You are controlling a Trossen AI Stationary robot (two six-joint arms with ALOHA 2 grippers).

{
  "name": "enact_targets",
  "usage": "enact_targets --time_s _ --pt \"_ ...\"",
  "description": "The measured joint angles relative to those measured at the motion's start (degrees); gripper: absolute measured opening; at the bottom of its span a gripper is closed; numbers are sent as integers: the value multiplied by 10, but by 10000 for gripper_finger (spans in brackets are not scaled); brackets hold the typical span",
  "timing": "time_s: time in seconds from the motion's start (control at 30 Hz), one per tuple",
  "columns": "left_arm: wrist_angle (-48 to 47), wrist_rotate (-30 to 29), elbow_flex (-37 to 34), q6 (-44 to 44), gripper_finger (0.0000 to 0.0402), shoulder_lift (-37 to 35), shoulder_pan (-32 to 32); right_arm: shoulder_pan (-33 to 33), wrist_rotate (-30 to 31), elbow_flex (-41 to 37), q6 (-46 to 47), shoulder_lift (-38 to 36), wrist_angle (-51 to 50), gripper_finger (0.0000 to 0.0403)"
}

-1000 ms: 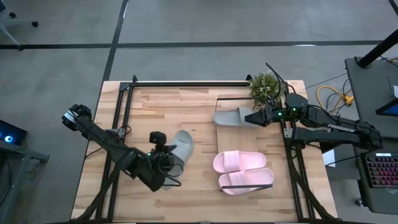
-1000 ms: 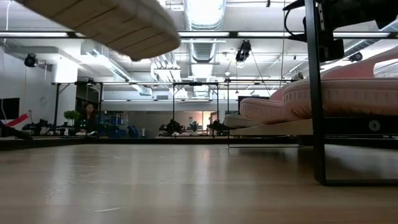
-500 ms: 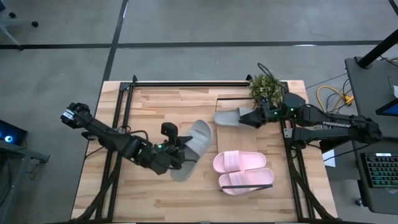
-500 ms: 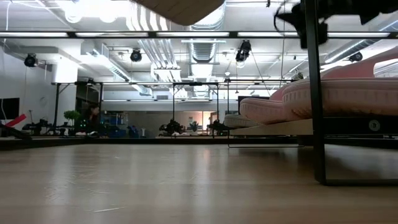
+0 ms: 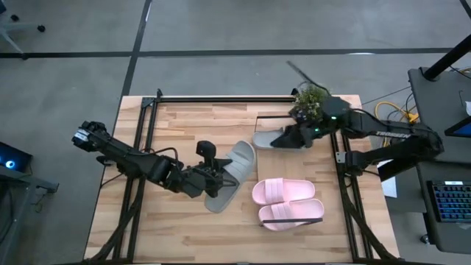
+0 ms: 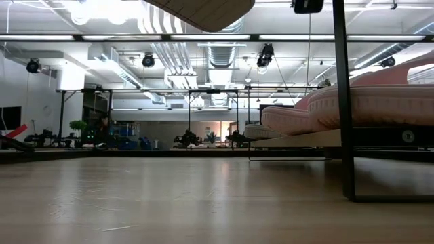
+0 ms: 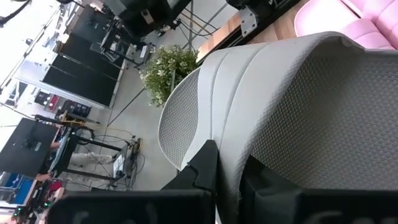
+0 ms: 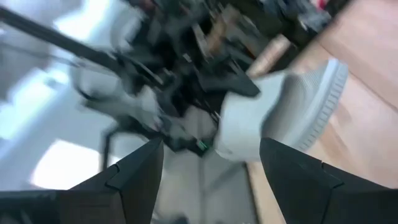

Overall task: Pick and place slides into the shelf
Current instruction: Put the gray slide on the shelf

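Observation:
My left gripper (image 5: 213, 175) is shut on a grey-green slide (image 5: 232, 175) and holds it in the air left of the shelf (image 5: 294, 165). The low view shows this slide's ribbed sole (image 6: 203, 9) high above the table. The second grey-green slide (image 5: 274, 138) lies sole-down on the shelf's far end. The pale pink pair (image 5: 287, 202) lies on its near end. My right gripper (image 5: 296, 137) is open at the right end of that far slide; its fingers (image 8: 140, 174) stand wide apart with nothing between them. My left gripper pinches the slide at its side: one finger (image 7: 208, 167) lies on the smooth ribbed strap (image 7: 242, 87), the other (image 7: 267, 186) beside the dotted footbed (image 7: 336, 118). It comes from the table's left, about level. The slide is lifted clear, sole down.
A potted plant (image 5: 313, 99) stands at the shelf's far right corner, close to my right arm. Black metal rails (image 5: 147, 132) run along the table's left and right sides. The shelf's black post (image 6: 342, 102) stands up in the low view. Bare planks (image 5: 191, 125) lie left of the shelf.
My left gripper has carried the grey-green slide to the right, toward the shelf, and the slide has turned so that it lies more slanted. My right arm's wrist has swung toward the far-left, over the plant. The slide on the shelf has stayed put.

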Motion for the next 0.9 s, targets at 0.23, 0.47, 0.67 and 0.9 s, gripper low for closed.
enact_targets --time_s 0.23,0.47,0.67,0.9 --pt "1 2 0 2 0 0 1 23 -7 148 -112 106 -158 255" --pt "1 2 0 2 0 0 3 44 -10 252 -203 182 -234 252" --pt "1 2 0 2 0 0 3 64 -10 288 -272 228 -288 252" --pt "1 2 0 5 0 0 3 65 -6 291 -292 244 -298 249"
